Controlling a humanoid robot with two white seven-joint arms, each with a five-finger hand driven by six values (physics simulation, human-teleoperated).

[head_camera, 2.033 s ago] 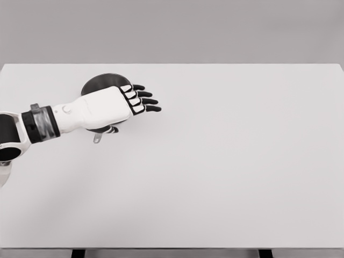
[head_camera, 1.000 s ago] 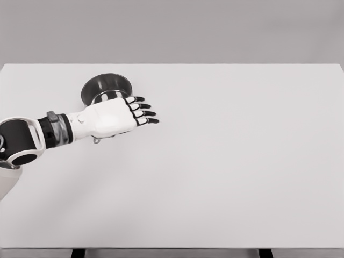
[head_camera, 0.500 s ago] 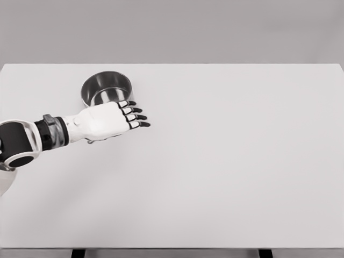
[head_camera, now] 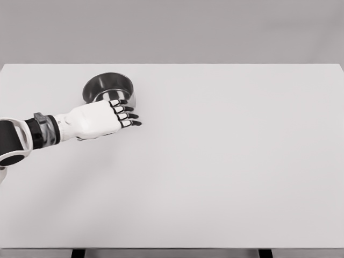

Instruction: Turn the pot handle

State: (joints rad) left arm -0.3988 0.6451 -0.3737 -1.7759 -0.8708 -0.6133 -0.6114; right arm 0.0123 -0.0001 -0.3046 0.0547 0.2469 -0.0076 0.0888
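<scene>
A round, shiny steel pot [head_camera: 109, 87] sits on the wide white bench [head_camera: 226, 161], toward its far left part. The white left hand [head_camera: 97, 119] with black-tipped fingers [head_camera: 129, 115] lies just in front of the pot, covering its near edge. The fingers are stretched out flat toward the right and grasp nothing. The pot's handle is hidden under the hand.
</scene>
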